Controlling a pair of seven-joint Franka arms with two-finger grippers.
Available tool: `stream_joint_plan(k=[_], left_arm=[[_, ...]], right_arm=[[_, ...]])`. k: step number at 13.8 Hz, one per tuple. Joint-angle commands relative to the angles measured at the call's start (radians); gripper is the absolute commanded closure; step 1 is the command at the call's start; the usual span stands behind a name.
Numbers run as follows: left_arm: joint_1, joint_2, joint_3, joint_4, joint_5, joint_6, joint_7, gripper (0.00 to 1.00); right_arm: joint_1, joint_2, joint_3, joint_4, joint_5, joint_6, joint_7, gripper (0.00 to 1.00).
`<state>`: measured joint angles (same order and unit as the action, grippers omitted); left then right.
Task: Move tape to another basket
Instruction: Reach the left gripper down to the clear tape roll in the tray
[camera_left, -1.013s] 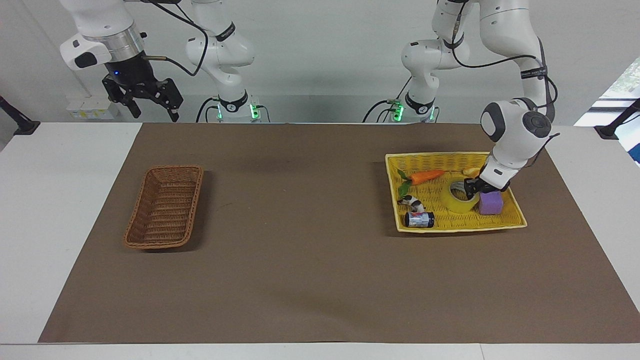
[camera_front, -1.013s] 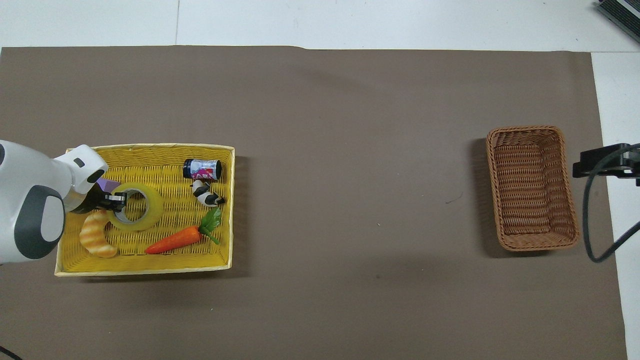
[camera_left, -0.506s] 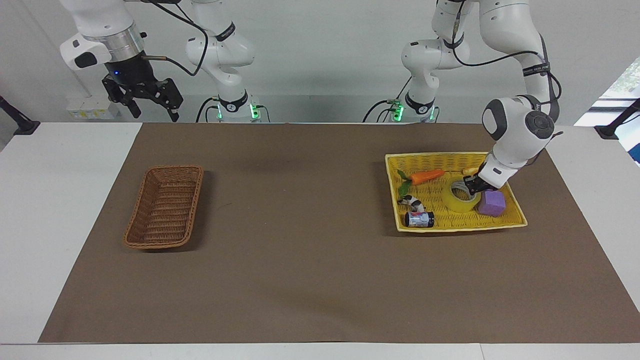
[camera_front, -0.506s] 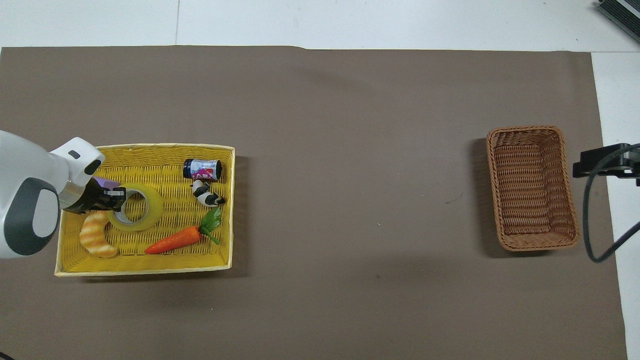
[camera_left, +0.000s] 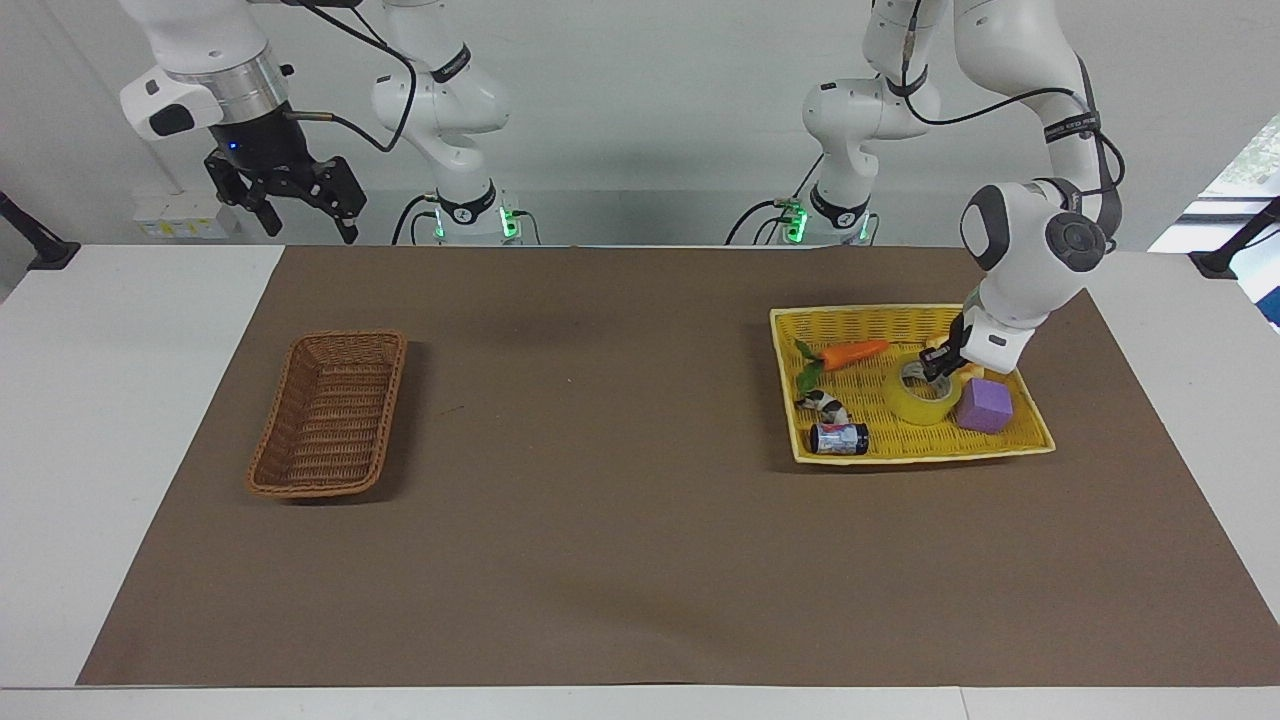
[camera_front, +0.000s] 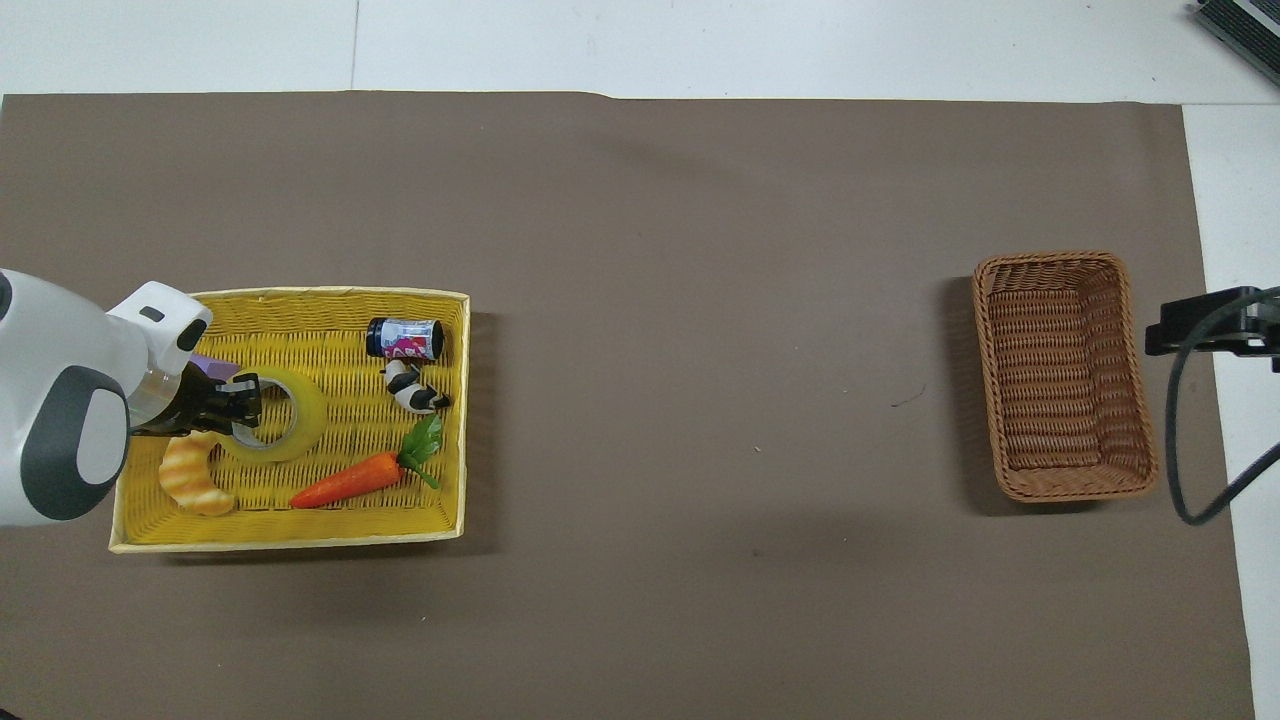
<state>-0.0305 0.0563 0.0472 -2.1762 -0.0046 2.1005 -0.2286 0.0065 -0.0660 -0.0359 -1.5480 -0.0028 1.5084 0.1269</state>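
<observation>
The left wrist hides part of the purple cube (camera_left: 983, 405) from overhead, and how the left gripper (camera_left: 938, 365) stands on the tape (camera_left: 921, 398) I cannot tell; its tips sit at the roll's rim, the cube just beside them. One tape, one cube, one carrot (camera_left: 850, 352), one croissant (camera_front: 190, 473), one can (camera_left: 838, 438) and one small toy (camera_front: 414, 390) lie in the yellow tray (camera_left: 1030, 410). The basket (camera_left: 331, 416) stands well apart. The left arm bends down steeply; the right gripper (camera_left: 300, 205) waits aloft, fingers spread wide.
</observation>
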Motion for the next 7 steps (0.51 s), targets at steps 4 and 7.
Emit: stream_joint_plan(k=[4, 7], left_arm=[[0.018, -0.035, 0.0, -0.034, 0.044, 0.018, -0.04, 0.29], [0.033, -0.05, -0.001, -0.088, 0.046, 0.05, -0.043, 0.29]], right_arm=[[-0.008, -0.011, 0.002, -0.004, 0.017, -0.007, 0.01, 0.0], [-0.008, -0.011, 0.001, -0.004, 0.017, -0.007, 0.01, 0.0]])
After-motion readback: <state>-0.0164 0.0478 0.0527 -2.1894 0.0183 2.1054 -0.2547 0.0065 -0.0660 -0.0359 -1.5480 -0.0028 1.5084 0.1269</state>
